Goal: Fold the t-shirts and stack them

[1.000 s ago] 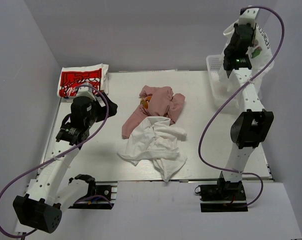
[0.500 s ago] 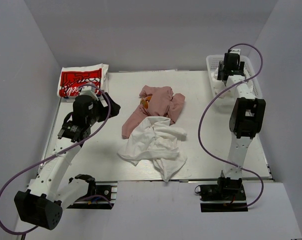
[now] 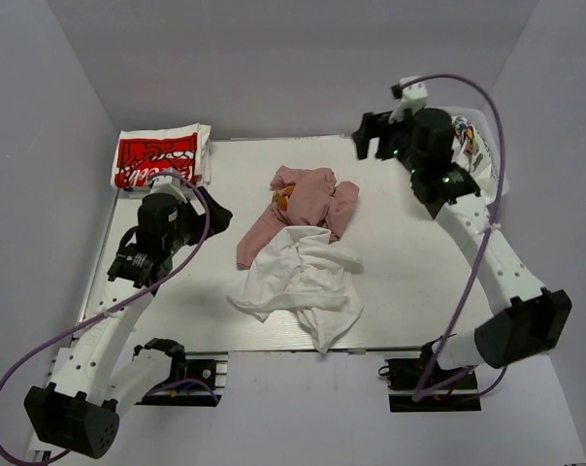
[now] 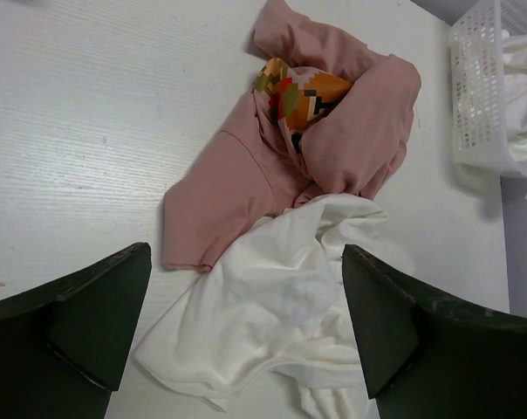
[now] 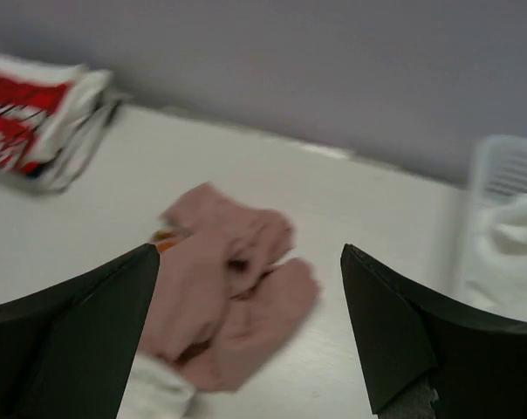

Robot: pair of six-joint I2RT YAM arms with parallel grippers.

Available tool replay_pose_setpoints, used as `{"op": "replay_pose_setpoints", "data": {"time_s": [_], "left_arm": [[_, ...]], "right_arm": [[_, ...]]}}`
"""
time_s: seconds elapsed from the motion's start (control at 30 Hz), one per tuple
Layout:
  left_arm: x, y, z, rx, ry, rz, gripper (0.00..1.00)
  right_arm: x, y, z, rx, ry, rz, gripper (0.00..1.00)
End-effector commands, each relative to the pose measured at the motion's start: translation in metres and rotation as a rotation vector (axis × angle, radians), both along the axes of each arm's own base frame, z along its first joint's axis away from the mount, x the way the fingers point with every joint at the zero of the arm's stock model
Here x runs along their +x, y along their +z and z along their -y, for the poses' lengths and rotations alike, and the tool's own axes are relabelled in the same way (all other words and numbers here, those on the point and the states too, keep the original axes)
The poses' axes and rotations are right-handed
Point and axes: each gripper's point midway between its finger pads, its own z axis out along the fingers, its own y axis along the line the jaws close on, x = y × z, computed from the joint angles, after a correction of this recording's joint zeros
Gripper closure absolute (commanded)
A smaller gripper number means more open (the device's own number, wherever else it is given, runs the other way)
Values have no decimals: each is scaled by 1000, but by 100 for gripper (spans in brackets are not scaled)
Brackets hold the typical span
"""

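A dusty pink tee (image 3: 308, 199) is pictured crumpled at the middle of the table (image 3: 409, 282), its cartoon print (image 4: 298, 96) turned up inside a fold. A white tee (image 3: 298, 283) is heaped against the near edge of it, overlapping it. A logo tee (image 3: 155, 158), printed in red, is laid folded in the far left corner, well apart from the pile.

At the far right a white mesh basket (image 4: 480, 96) is set at the table's edge. White cloth (image 4: 525, 65) is bundled inside it, though the number of pieces cannot be told.

The left gripper (image 4: 246, 345) is held above the table, left of the pile, with its jaws spread wide and nothing between them. The right gripper (image 5: 246, 336) is poised in the air over the far side, between the basket and the pink tee, its fingers likewise parted and empty. The right wrist view is blurred.
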Motion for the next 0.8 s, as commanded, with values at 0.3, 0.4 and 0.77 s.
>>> {"op": "replay_pose_setpoints", "data": {"time_s": [0.3,0.4,0.77], "left_arm": [[-26,-14,-21,5,108,-80,0],[-25,-12,-19,-2,100,-72,0],[-29,-20,-18,-5,97,-105,0]], "right_arm": [[-226,-228,-158,-250,379,-541,10],[-263,-266,-156,-336,376,-617,10],[-246,-342,-163,-420,270,-615,10]]}}
